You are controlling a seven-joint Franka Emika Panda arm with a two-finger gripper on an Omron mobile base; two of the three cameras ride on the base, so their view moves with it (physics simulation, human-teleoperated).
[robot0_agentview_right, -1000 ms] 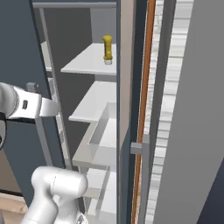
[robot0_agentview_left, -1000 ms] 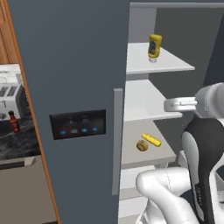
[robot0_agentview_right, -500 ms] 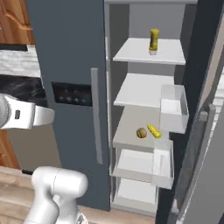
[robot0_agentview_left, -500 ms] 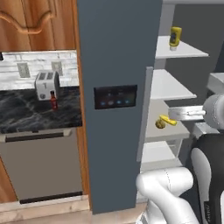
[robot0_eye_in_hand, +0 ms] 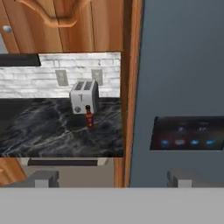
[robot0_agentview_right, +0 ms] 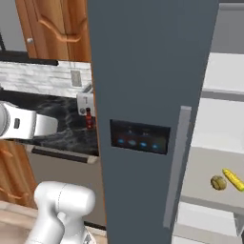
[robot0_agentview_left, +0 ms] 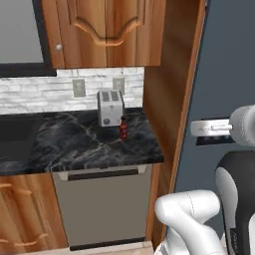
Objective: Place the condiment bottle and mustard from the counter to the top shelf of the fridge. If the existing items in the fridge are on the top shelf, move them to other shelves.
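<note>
The condiment bottle (robot0_agentview_left: pixel 123 128) (robot0_agentview_right: pixel 88 118) (robot0_eye_in_hand: pixel 89 117), small, dark red and black-capped, stands upright on the black marble counter (robot0_agentview_left: pixel 74 144) (robot0_eye_in_hand: pixel 43 131) just in front of a toaster. My gripper (robot0_eye_in_hand: pixel 111 179) is open with nothing between its fingers, and it faces the bottle from well back. The fridge (robot0_agentview_right: pixel 147 86) (robot0_agentview_left: pixel 224 74) (robot0_eye_in_hand: pixel 179 78) shows its dark door, black touch panel and grey handle. To the door's right, a yellow elongated item (robot0_agentview_right: pixel 233 178) and a brown ball (robot0_agentview_right: pixel 218 182) lie on a lower shelf inside. The mustard is out of view, and the top shelf is only partly in view.
A silver toaster (robot0_agentview_left: pixel 110 107) (robot0_eye_in_hand: pixel 84 96) stands against the tiled wall behind the bottle. Wooden upper cabinets (robot0_agentview_left: pixel 104 30) hang over the counter, and a wooden side panel (robot0_agentview_left: pixel 172 99) separates it from the fridge. A grey appliance front (robot0_agentview_left: pixel 102 204) sits below the counter edge.
The whole picture has shifted, so the cameras have turned away from the fridge interior towards the counter on its left. The gripper has stayed open and empty.
</note>
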